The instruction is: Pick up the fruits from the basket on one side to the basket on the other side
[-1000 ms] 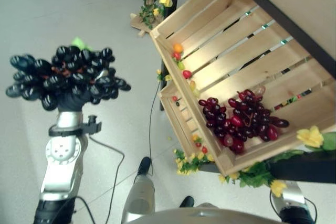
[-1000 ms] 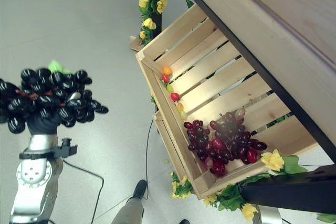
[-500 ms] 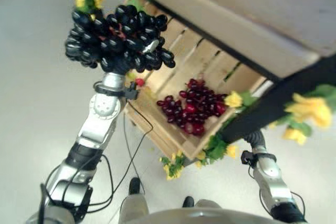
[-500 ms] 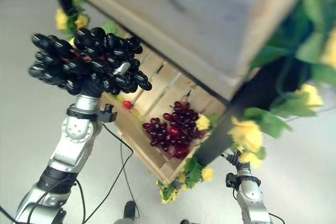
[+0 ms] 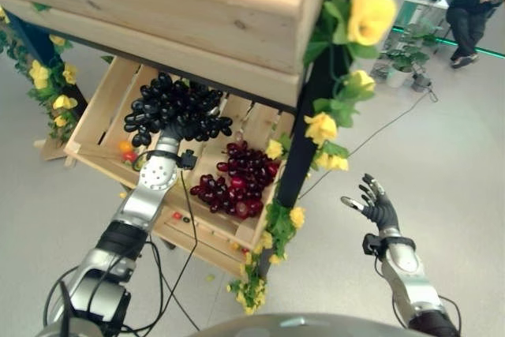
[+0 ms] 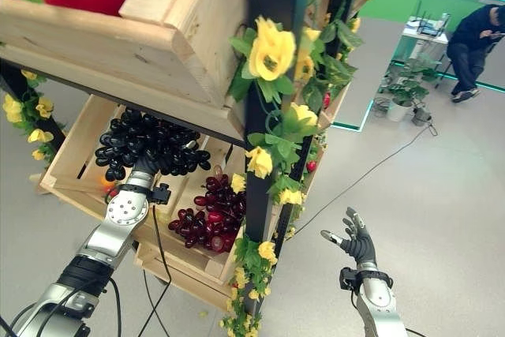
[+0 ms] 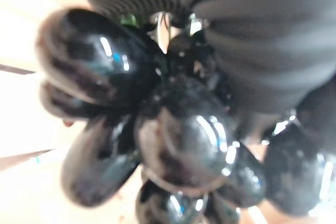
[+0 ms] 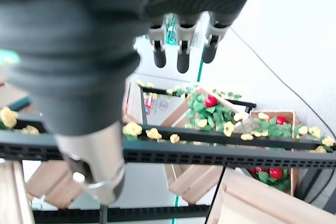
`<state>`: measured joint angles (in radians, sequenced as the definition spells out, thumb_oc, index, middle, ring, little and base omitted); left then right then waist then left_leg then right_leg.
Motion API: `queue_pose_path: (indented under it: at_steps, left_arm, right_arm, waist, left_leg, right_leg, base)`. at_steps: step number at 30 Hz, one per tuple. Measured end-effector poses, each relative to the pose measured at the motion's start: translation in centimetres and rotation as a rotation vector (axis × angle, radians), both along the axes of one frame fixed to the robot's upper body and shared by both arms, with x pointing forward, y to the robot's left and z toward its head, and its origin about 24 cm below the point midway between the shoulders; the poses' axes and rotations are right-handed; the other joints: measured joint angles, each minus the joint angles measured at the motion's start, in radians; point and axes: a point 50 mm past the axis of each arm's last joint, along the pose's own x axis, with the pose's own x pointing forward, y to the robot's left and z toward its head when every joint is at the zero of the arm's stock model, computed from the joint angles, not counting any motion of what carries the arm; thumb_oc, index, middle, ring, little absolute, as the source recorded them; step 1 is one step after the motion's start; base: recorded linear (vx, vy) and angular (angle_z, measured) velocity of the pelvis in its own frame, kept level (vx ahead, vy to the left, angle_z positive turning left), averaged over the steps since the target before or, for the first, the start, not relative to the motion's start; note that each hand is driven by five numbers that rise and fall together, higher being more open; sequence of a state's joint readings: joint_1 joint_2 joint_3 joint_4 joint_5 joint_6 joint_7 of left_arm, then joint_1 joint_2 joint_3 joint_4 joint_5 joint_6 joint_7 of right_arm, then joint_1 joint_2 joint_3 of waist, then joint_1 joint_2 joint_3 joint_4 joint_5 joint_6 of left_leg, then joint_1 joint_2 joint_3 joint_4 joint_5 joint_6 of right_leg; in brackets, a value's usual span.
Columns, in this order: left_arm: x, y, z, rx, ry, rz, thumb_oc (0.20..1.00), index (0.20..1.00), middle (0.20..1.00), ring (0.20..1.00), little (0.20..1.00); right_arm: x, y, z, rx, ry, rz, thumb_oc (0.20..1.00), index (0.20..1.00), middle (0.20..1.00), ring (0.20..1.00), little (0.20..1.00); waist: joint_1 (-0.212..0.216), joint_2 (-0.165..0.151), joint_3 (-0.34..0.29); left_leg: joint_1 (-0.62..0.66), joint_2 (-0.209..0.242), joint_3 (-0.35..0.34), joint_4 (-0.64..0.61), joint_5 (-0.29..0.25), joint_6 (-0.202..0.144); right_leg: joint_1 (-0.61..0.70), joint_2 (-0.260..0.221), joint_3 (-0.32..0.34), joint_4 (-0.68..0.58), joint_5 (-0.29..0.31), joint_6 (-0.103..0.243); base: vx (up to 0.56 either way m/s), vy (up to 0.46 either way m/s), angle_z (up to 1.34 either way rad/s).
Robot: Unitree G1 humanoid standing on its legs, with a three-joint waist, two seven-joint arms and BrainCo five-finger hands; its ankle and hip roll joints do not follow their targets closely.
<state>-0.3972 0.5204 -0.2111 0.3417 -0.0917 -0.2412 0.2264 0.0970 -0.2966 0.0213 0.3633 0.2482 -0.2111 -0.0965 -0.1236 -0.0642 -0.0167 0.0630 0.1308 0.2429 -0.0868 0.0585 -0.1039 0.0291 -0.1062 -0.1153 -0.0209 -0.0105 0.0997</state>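
Black grapes (image 5: pixel 175 110) (one large bunch) were clutched in the left hand (image 5: pixel 181 127), raised over the slatted wooden crate (image 5: pixel 99 120), at ten o'clock from the red grapes (image 5: pixel 236 181) inside. Wide-spread fingers were shown by the right hand (image 5: pixel 377 207), held nothing.

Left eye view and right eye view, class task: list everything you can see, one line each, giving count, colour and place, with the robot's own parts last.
Black grape bunch: one, black, held up over the lower crate.
Red grape bunch: one, dark red, lying in the lower crate.
Lower crate: one, pale wood, tilted under the shelf.
Upper crate: one, pale wood, on top, red fruit inside.
Posts: two, black, hung with yellow flowers and green leaves.
Person: one, dark clothes, far back on the right.
Left hand: fingers shut on the black grape bunch.
Right hand: fingers open, above the floor.
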Motion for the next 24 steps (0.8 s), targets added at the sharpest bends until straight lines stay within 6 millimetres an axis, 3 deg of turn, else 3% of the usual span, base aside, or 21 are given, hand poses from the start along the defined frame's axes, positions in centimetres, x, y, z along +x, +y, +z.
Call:
queue_pose_path:
  at_steps: [6, 7, 8, 15, 18, 21, 24]
  left_arm:
    - [0.4, 0.5, -0.5, 0.007, 0.045, 0.041, 0.2, 0.2, 0.2, 0.2, 0.2]
    - [0.4, 0.5, -0.5, 0.008, 0.047, 0.046, 0.937, 0.937, 0.937, 0.937, 0.937]
    - [0.5, 0.6, -0.5, 0.009, 0.052, 0.049, 1.0, 1.0, 1.0, 1.0, 1.0]
    - [0.8, 0.7, -0.7, 0.072, 0.089, 0.081, 1.0, 1.0, 1.0, 1.0, 1.0]
    - [1.4, 0.9, -0.1, 0.264, 0.088, 0.12, 1.0, 1.0, 1.0, 1.0, 1.0]
    - [1.6, 3.3, 1.8, 0.701, 0.061, 0.217, 1.0, 1.0, 1.0, 1.0, 1.0]
    - [1.4, 4.6, 3.4, 1.023, 0.024, 0.3, 1.0, 1.0, 1.0, 1.0, 1.0]
  right_arm:
    - [-0.2, -0.1, -0.1, -0.002, 0.005, -0.006, 1.0, 1.0, 1.0, 1.0, 1.0]
    - [-0.2, -0.1, -0.1, -0.003, 0.005, -0.007, 1.0, 1.0, 1.0, 1.0, 1.0]
    - [-0.2, -0.1, -0.1, -0.003, 0.006, -0.007, 1.0, 1.0, 1.0, 1.0, 1.0]
    - [-0.2, -0.2, -0.1, -0.007, 0.01, -0.008, 1.0, 1.0, 1.0, 1.0, 1.0]
    - [-0.3, -0.4, -0.1, -0.016, 0.016, -0.016, 1.0, 1.0, 1.0, 1.0, 1.0]
    - [-0.6, -0.8, -0.2, -0.035, 0.027, -0.025, 1.0, 1.0, 1.0, 1.0, 1.0]
    - [-1.6, -1.7, -0.6, -0.051, 0.056, -0.054, 1.0, 1.0, 1.0, 1.0, 1.0]
  waist:
    - [0.001, 0.001, -0.002]
    - [0.002, -0.001, -0.001]
    - [0.002, -0.001, -0.001]
    - [0.002, -0.004, 0.006]
    - [0.001, -0.003, 0.023]
    - [-0.001, -0.019, 0.055]
    - [0.008, -0.037, 0.072]
  left_leg:
    - [-0.005, -0.002, 0.007, 0.0, 0.007, 0.006]
    - [-0.006, -0.003, 0.009, -0.002, 0.008, 0.006]
    - [-0.006, -0.003, 0.009, -0.002, 0.008, 0.006]
    - [-0.005, -0.005, 0.005, -0.005, 0.01, 0.004]
    - [-0.003, -0.004, -0.001, -0.005, 0.012, 0.007]
    - [-0.021, -0.002, -0.021, -0.005, 0.022, 0.001]
    - [-0.026, -0.004, -0.036, 0.0, 0.025, 0.0]
  right_leg:
    - [0.005, 0.0, 0.006, -0.033, 0.029, 0.0]
    - [0.008, 0.0, 0.007, -0.044, 0.037, 0.0]
    - [0.011, 0.0, 0.007, -0.05, 0.04, 0.0]
    - [0.028, 0.001, 0.005, -0.073, 0.052, 0.0]
    - [0.034, 0.001, -0.004, -0.075, 0.052, 0.0]
    - [0.034, 0.002, -0.024, -0.073, 0.053, -0.002]
    - [0.038, 0.002, -0.038, -0.071, 0.056, -0.012]
  base:
    - [0.03, 0.002, -0.06]
    - [0.0, 0.0, 0.0]
    - [0.0, 0.0, 0.0]
    - [0.0, -0.002, 0.01]
    - [0.0, -0.021, 0.07]
    - [0.0, -0.033, 0.14]
    - [-0.01, -0.019, 0.15]
